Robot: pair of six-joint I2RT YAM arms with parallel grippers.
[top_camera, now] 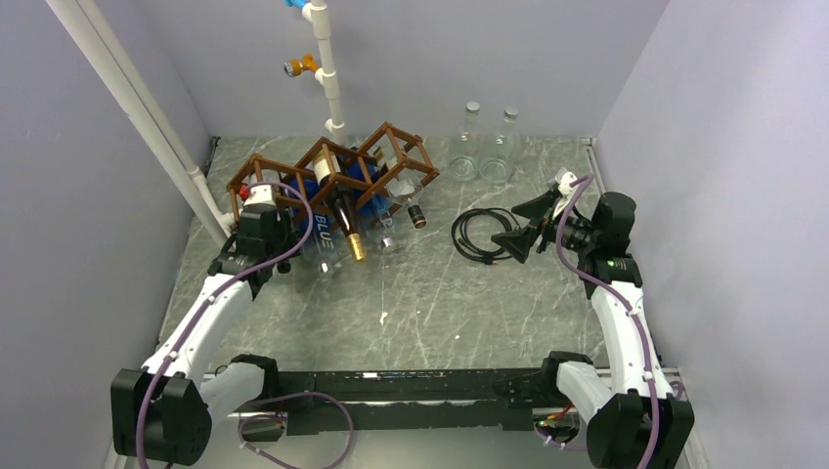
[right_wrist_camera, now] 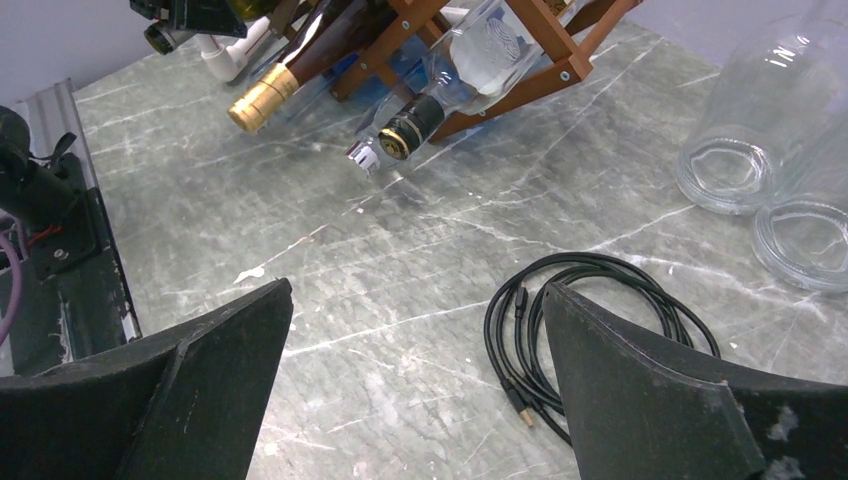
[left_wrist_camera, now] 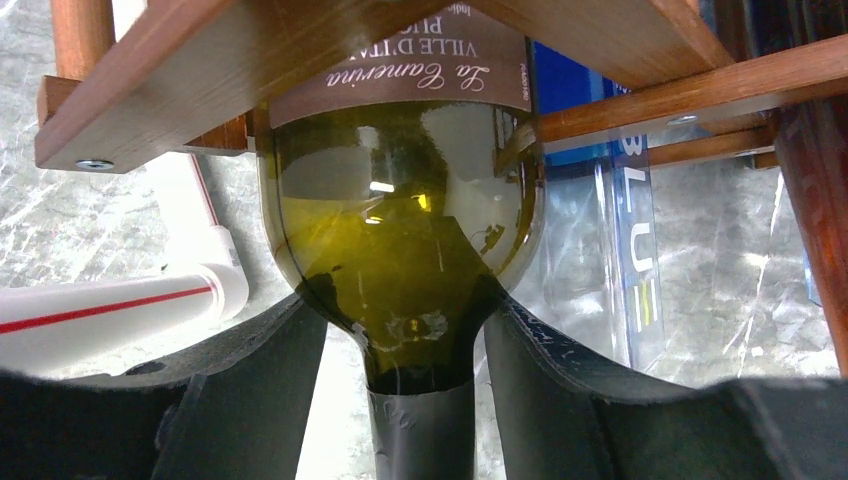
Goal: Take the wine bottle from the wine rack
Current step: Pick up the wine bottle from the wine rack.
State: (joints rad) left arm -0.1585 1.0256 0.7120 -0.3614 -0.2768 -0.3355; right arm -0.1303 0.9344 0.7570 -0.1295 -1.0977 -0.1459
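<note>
The brown wooden wine rack (top_camera: 337,168) stands at the back left of the table and fills the top of the left wrist view (left_wrist_camera: 200,70). A green wine bottle (left_wrist_camera: 400,230) with a brown label lies in its left end cell, neck toward me. My left gripper (left_wrist_camera: 402,300) is open and straddles the foil-wrapped neck. Its fingers (left_wrist_camera: 260,400) reach the bottle's shoulder, with a gap showing beside the neck. In the top view the left gripper (top_camera: 259,217) hides that bottle. My right gripper (top_camera: 523,227) is open and empty above the table, also shown in the right wrist view (right_wrist_camera: 415,295).
More bottles lie in the rack: a gold-capped dark one (top_camera: 354,244), a black-capped clear one (top_camera: 415,215) and a blue-labelled clear one (left_wrist_camera: 620,250). A coiled black cable (right_wrist_camera: 600,300) lies under my right gripper. Two clear empty bottles (top_camera: 487,147) stand behind it. White pipe (top_camera: 327,68) stands behind the rack.
</note>
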